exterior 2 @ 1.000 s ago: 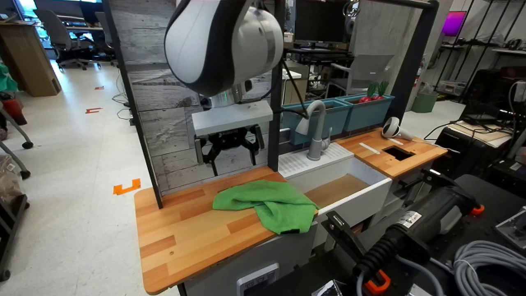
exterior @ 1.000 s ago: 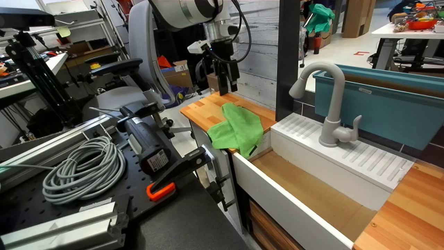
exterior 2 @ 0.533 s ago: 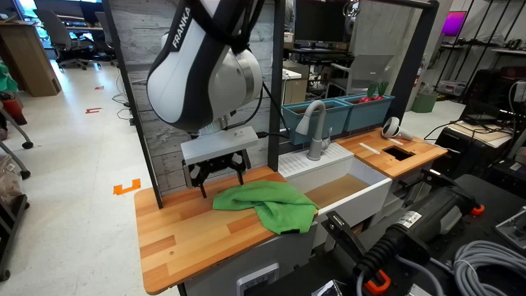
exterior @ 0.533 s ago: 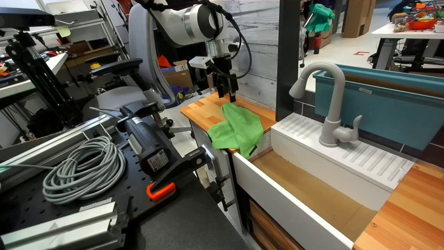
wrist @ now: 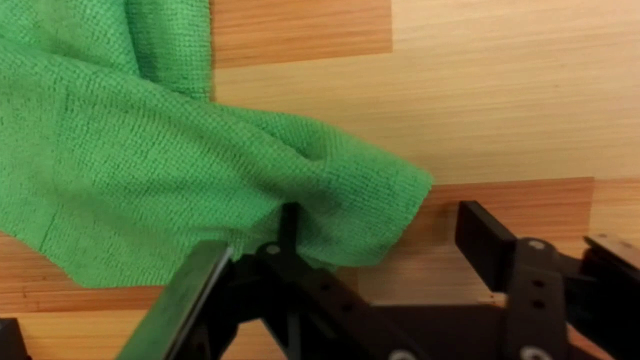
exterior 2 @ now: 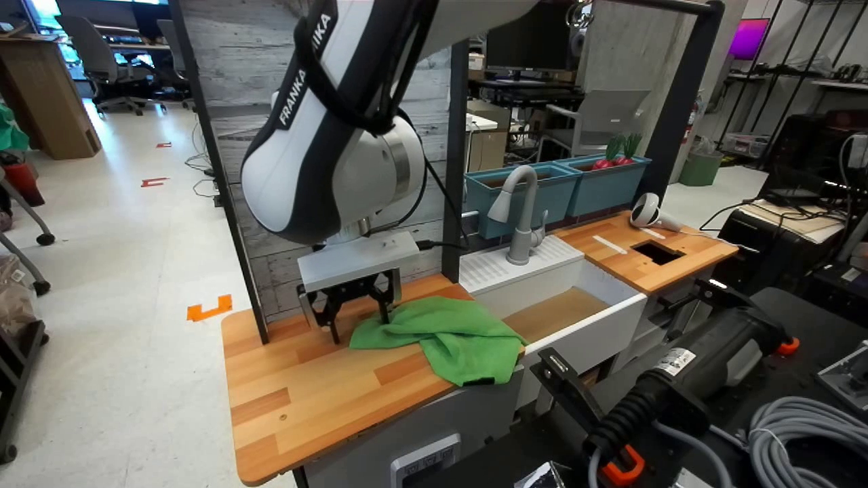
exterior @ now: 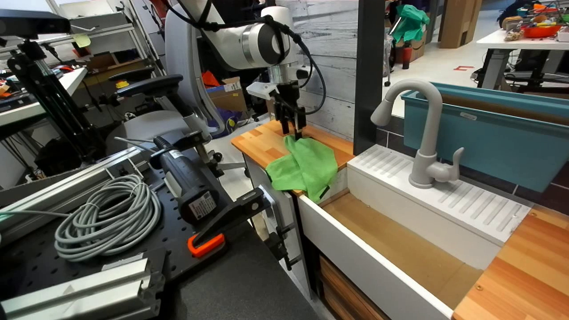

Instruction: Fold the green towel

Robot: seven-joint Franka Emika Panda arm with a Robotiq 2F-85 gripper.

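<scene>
On my feeds I saw a weathered gray wood-plank panel [exterior 2: 237, 74] between black posts [exterior 2: 459, 102] and, past it, a pale floor [exterior 2: 142, 224], glossy with light and marked with orange tape [exterior 2: 210, 312]. In an exterior view a gray swivel chair [exterior 2: 91, 54] stood far back at left, a shelving rack [exterior 2: 841, 86] at right. In an exterior view I had a black-armed office chair [exterior: 180, 66] and, well apart, a white-topped table [exterior: 498, 40]

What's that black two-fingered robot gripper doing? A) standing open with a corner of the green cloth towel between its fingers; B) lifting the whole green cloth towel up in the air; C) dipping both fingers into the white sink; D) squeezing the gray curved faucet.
A, because the wrist view shows the black gripper with its fingers spread apart and the green towel sticking a corner in between.
</scene>
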